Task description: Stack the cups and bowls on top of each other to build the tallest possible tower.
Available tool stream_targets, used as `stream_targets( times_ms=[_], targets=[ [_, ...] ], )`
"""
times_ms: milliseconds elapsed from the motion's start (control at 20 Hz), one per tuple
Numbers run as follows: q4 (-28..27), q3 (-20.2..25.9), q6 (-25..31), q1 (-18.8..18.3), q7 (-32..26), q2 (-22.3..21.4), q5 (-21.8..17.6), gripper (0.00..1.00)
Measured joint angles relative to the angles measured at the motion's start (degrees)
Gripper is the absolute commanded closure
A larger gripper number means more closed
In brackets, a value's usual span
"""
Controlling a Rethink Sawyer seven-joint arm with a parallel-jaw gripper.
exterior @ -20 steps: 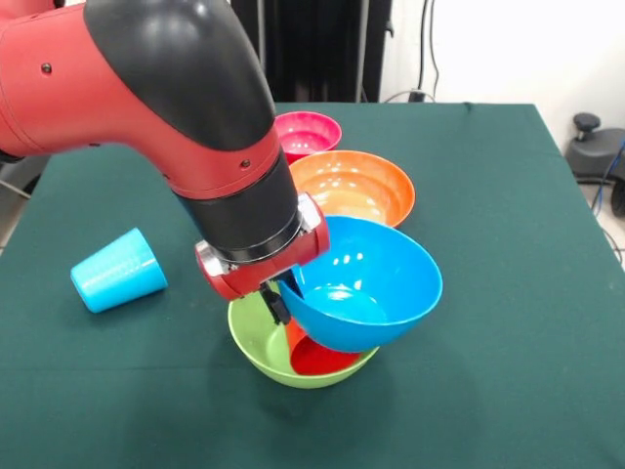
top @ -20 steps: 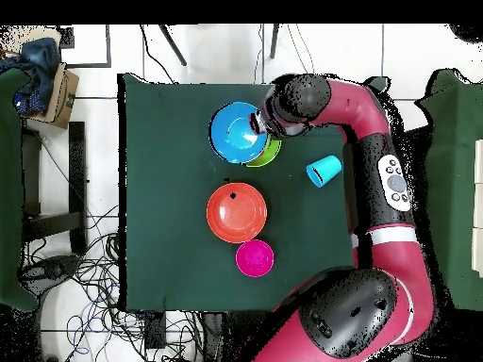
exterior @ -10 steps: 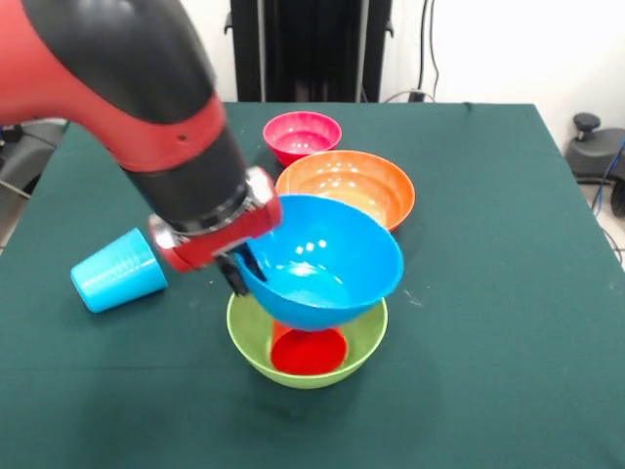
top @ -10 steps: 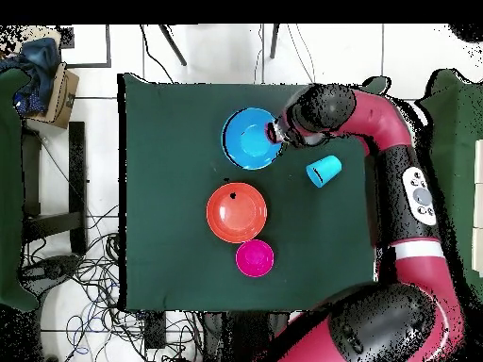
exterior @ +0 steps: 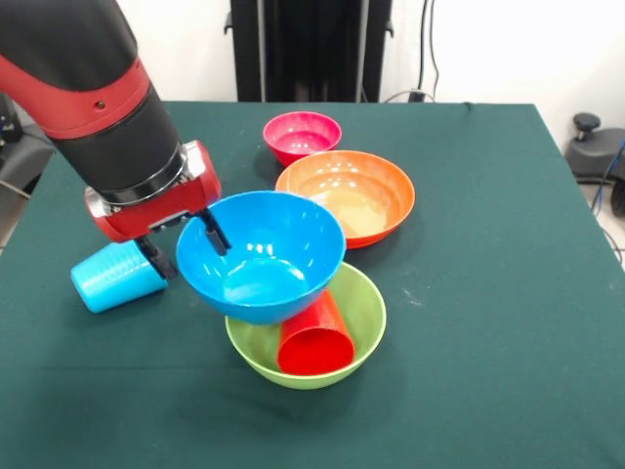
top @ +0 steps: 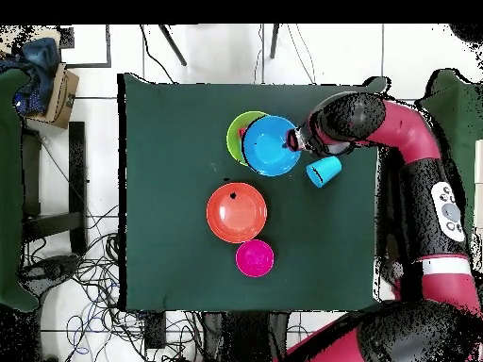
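Note:
My gripper (exterior: pixel 186 246) is open at the left rim of the blue bowl (exterior: pixel 264 254), one finger inside and one outside. The bowl is over the left part of the lime green bowl (exterior: pixel 366 308); I cannot tell whether they touch. A red cup (exterior: pixel 314 342) lies on its side in the green bowl. A light blue cup (exterior: pixel 117 276) lies on its side just left of the gripper. In the overhead view the gripper (top: pixel 294 141) is at the blue bowl (top: pixel 271 146) beside the light blue cup (top: pixel 324 171); the green bowl (top: pixel 236 132) peeks out. Yellow cups, purple and large pink bowls are out of view.
An orange bowl (exterior: pixel 347 195) stands right behind the green bowl, with a small pink-red bowl (exterior: pixel 303 135) farther back. Both also show in the overhead view, the orange bowl (top: pixel 236 212) and the pink-red bowl (top: pixel 255 257). The green table (exterior: pixel 488 293) ends at the right.
The gripper has carried the blue bowl leftward in the front view, from over the green bowl toward the light blue cup. The red cup in the green bowl now shows more.

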Motion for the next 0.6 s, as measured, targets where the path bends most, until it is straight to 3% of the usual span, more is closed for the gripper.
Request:
stream_targets(
  times_ms=[600],
  targets=[
    [0.04,0.62,1.63,0.17,0.00,-0.01,-0.01,0.00]
  ],
)
